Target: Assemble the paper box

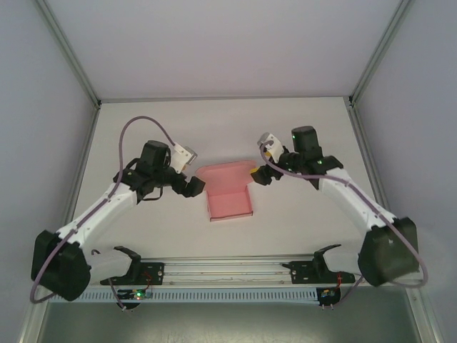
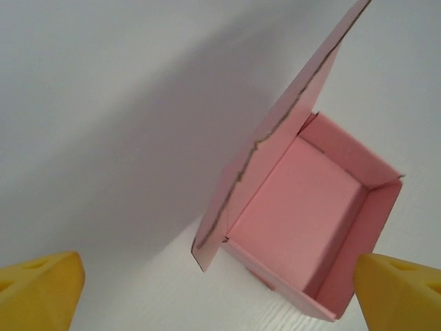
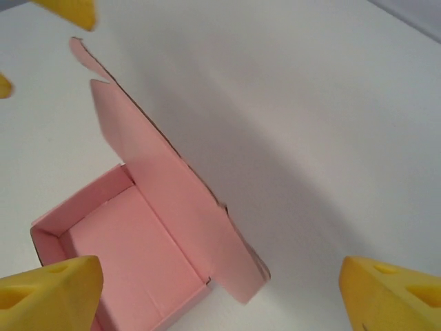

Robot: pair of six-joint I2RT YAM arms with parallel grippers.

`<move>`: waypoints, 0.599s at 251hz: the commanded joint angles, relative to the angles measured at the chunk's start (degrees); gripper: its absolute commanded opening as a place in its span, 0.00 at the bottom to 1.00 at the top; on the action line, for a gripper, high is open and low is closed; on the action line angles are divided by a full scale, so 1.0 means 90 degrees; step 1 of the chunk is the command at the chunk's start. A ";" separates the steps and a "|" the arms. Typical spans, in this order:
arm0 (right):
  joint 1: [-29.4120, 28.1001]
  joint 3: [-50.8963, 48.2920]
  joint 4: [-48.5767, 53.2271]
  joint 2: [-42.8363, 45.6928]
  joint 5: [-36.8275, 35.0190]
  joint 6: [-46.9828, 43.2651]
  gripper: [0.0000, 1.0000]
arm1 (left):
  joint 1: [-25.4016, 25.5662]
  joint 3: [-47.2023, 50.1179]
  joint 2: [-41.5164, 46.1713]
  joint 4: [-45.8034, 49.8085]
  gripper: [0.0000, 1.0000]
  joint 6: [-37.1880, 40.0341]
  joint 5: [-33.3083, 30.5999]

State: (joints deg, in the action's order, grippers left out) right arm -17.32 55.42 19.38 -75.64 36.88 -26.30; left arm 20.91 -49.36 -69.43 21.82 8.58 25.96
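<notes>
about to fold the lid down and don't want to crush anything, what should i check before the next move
1. Box tray walls folded up: ok, all four stand.
2. Lid closed: not ok, it stands open at the far side of the tray.
3. Left tool open and holding nothing: ok.
4. Right tool open and holding nothing: ok.
5. Tools on opposite sides of the box: ok, one on each side.
6. Lid will fold down square: cannot tell.
</notes>
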 commanded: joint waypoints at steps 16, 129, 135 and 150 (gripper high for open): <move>0.0128 0.0956 0.1683 -0.1182 0.0855 -0.1589 0.83 | -0.0086 -0.0225 -0.0543 0.0066 1.00 0.0904 0.0043; 0.0009 0.2505 0.2711 -0.3184 0.0993 -0.1719 0.40 | -0.0088 -0.0377 -0.0944 0.0027 0.47 0.1490 0.0813; 0.0001 0.2516 0.2707 -0.3204 0.0990 -0.1709 0.38 | -0.0082 -0.0394 -0.0955 0.0049 0.45 0.1493 0.0829; 0.0006 0.2534 0.2747 -0.3215 0.0944 -0.1673 0.36 | -0.0085 -0.0445 -0.0998 0.0137 0.43 0.1546 0.0907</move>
State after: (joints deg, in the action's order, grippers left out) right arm -16.75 76.36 41.43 -103.77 43.46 -40.45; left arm 20.88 -51.59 -78.61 22.28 20.43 31.73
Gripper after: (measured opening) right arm 0.372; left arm 0.443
